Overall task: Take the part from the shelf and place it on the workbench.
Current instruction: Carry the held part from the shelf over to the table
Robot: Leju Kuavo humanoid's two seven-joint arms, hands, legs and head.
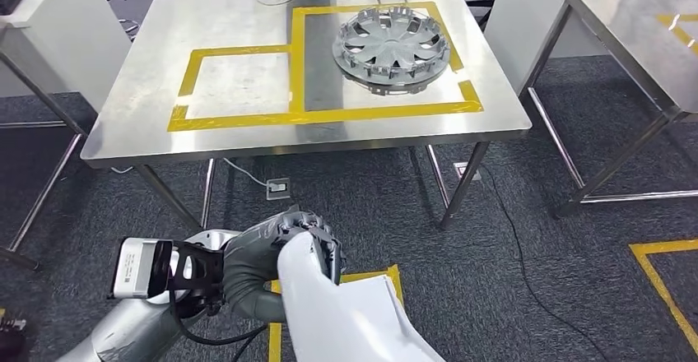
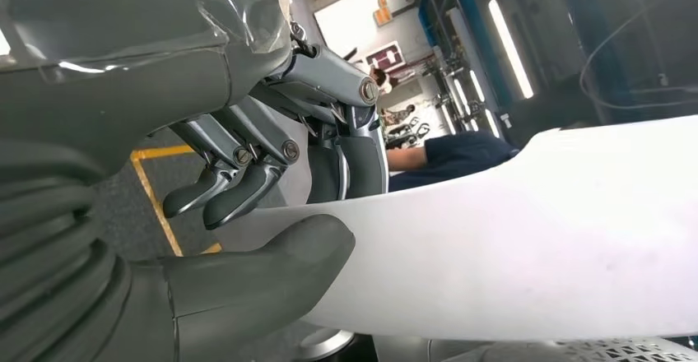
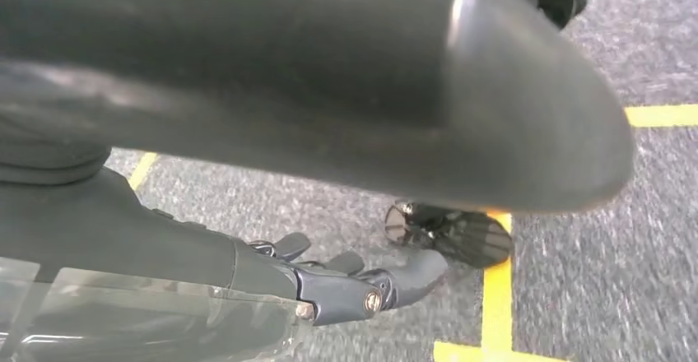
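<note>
**White part held at left hand, short of the workbench**

White, curved part (image 1: 346, 313) sits low in the head view, gripped by the left hand (image 1: 288, 251): thumb (image 2: 272, 267) under its edge, fingers (image 2: 239, 185) curled over it. Stainless workbench (image 1: 148, 90) stands ahead, well apart, carrying a silver hubcap (image 1: 391, 49) inside yellow tape. Right hand (image 3: 362, 284) hangs above grey carpet (image 3: 609, 280), fingers loosely extended, holding nothing.

A silver wheel cover (image 1: 392, 49) is lying inside the larger yellow tape frame (image 1: 380, 112), near the far right corner. A second steel table (image 1: 634, 25) is standing well apart, beside it on grey carpet (image 1: 560, 271).
</note>
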